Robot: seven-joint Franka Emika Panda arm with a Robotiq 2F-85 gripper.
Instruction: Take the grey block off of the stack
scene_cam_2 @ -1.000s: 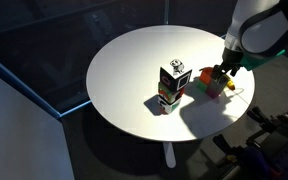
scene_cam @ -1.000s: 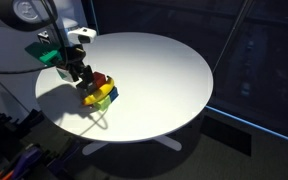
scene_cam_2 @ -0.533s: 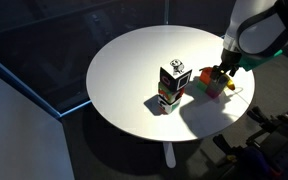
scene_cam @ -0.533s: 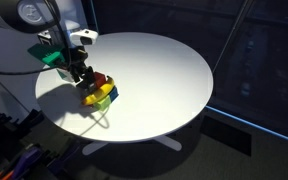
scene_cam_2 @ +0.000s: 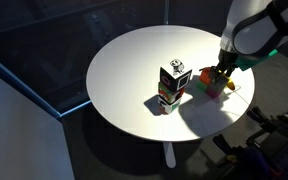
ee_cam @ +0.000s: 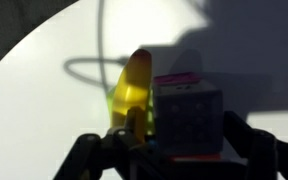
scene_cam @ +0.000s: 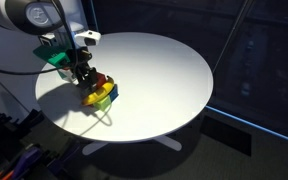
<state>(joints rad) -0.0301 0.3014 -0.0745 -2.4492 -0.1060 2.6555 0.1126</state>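
Well, my end effector (ee_cam: 179, 150) straddles the grey block (ee_cam: 189, 120); I can't tell if it's clamped. A skewed lift could topple the stack (scene_cam: 102, 93).

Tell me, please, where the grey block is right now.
In the wrist view the grey block sits low and central, just right of the yellow curved block, between the fingers of the tool.
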